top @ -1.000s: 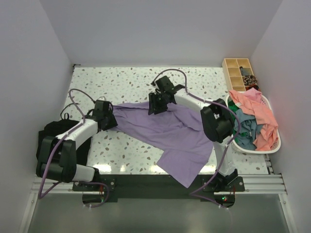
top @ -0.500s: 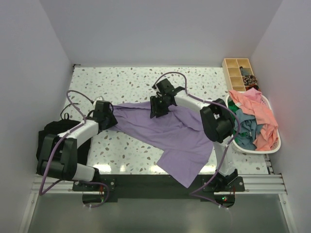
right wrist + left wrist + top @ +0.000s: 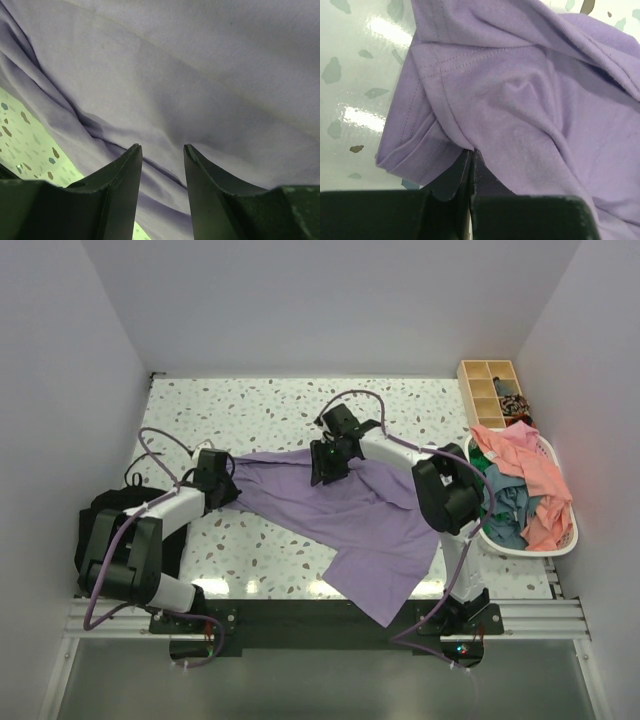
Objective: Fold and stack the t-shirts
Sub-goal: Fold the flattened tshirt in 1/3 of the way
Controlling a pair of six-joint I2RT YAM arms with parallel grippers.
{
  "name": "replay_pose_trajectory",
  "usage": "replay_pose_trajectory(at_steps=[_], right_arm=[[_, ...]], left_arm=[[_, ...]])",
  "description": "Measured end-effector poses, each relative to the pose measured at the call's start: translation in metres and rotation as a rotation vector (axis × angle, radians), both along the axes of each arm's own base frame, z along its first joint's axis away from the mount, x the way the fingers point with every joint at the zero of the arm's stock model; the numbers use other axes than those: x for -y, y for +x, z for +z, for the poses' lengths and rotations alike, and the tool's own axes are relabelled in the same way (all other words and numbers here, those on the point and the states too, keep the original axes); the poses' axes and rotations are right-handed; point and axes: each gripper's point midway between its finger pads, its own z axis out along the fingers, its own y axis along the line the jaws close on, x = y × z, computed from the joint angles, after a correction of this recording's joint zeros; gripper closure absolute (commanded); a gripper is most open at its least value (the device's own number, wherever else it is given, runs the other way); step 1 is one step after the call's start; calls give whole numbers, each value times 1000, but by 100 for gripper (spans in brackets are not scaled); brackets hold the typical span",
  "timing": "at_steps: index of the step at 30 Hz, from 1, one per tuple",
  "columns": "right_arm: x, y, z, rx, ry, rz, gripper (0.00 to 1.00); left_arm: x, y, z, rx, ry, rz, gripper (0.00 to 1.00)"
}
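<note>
Fabric of the lavender-purple short-sleeved t-shirt (image 3: 340, 515) is spread crumpled across the speckled white counter (image 3: 260, 405), with its nearest corner draped over the front edge. Its left hem is pinched in the clenched left hand (image 3: 471, 152). Farther back, the right hand (image 3: 162, 150) is held released above the cloth, with nothing gripped. If the shirt is pulled by one hand alone, it could be dragged askew or the thin hem lost. Salmon-pink and teal t-shirts (image 3: 535, 470) are heaped in the white basket (image 3: 565, 540) beyond.

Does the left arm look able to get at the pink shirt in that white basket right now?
Probably not. The pink shirt sits in the basket at the far right of the table, the right arm stands between, and the left claw is shut on the purple shirt on the left.
</note>
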Motion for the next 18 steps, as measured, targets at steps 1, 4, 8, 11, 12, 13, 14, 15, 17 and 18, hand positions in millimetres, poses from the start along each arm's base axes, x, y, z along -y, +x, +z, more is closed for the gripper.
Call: replay_pose_trajectory(at_steps=[1,4,8,11,12,13,14,15,17,18], right_arm=[[0,-1,-1,-2,-1,0,57],[4,-6,-4,-12,-10,1,57],[10,-14,-12,-33,-26,2,58],[14,-21,-15,-43,-33,3,59],[15,-22,-14,-43,-33,3,59],[17,-24,-14,-43,-33,3,58],[18,-26,-13,-44,-33,3,58],[20,-28,-13,-47,-35,3,59],[22,-32,-11,-47,-35,2,59],[24,-34,-11,-48,-34,2,59]], left_arm=[[0,0,0,0,1,1,100],[-1,0,1,4,5,4,100],[-2,-1,12,24,6,-2,100],[0,-2,33,72,-11,-9,100],[2,-3,42,95,-22,-15,100],[4,-4,51,119,-35,-23,100],[7,-6,60,142,-49,-34,100],[9,-8,66,156,-60,-41,100],[17,-16,76,177,-89,-65,100],[21,-22,78,174,-104,-75,100]])
